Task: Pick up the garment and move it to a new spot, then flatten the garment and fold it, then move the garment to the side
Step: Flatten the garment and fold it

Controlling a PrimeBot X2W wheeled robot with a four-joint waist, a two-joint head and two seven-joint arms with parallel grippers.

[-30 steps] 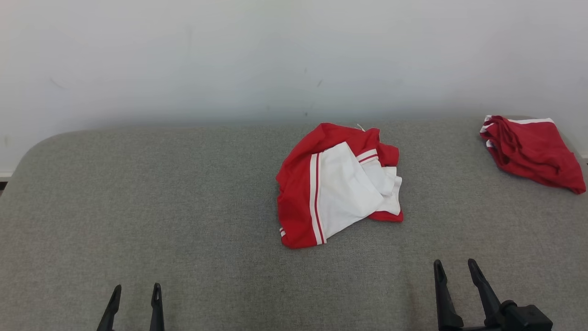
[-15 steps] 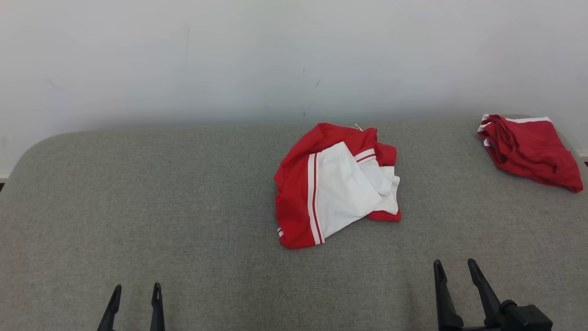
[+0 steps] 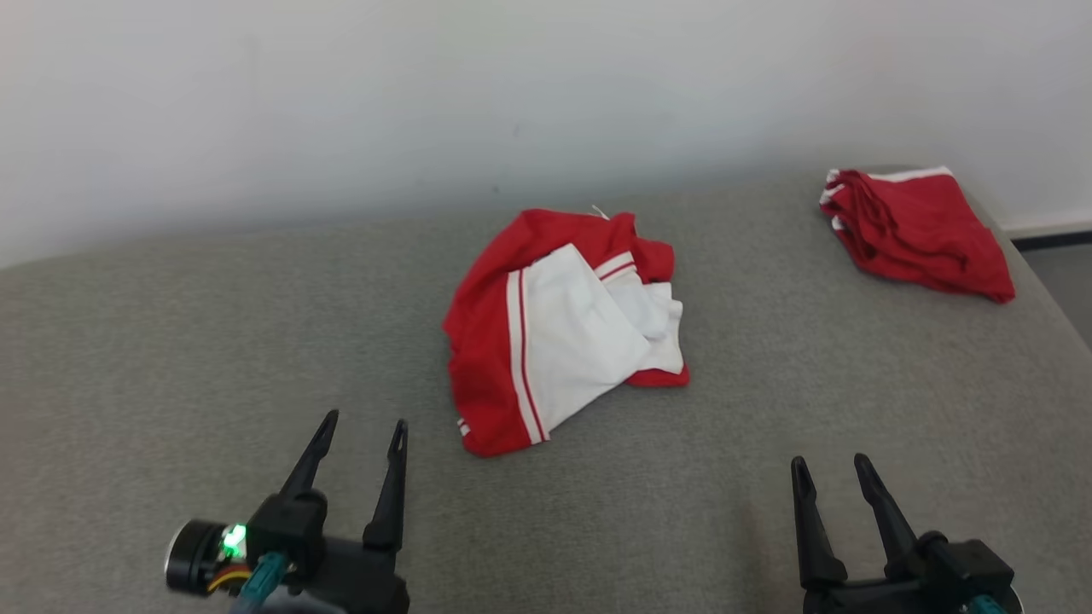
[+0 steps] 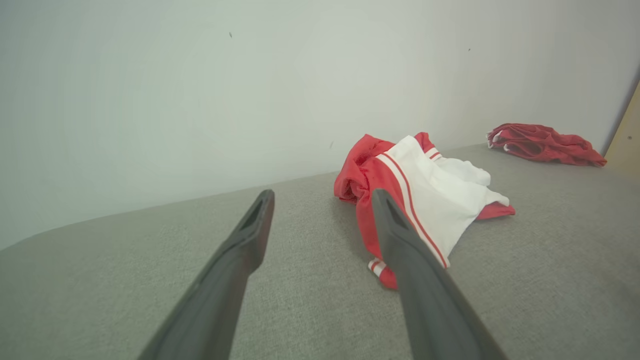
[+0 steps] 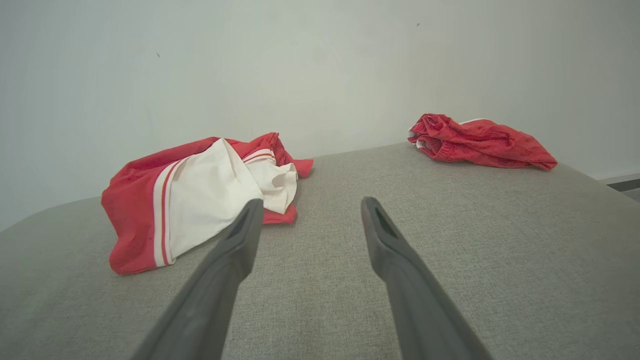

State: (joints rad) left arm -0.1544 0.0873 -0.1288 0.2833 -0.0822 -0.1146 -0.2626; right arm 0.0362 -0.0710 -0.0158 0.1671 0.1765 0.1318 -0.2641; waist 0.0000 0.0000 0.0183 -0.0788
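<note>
Head view looks down on a wide grey woven-fabric surface (image 3: 213, 341) set against a plain white wall (image 3: 341, 102). Just right of the frame's centre lies the crumpled red garment with white panels and striped trim (image 3: 563, 333), bunched in a loose heap, with a white panel folded over its top and red cloth showing along its left and upper edges. At the upper right of the frame, near the surface's far corner, lies a second, all-red bundle of cloth with thin white edging (image 3: 917, 234), well apart from the first. The left gripper (image 3: 365, 419) rises from the lower left, its two long dark fingers spread wide with nothing between them and its tips near the garment's lower left corner but not touching it. A small green light (image 3: 230, 539) glows on the wrist behind it. The right gripper (image 3: 829, 461) stands at the lower right over bare grey cloth, its jaws likewise wide apart and empty. Left wrist view puts the garment right of centre, its striped lower corner partly behind the right-hand finger, with the red bundle at the upper right. Right wrist view shows the garment left of centre, beyond the left-hand finger, and the red bundle at the upper right.
</note>
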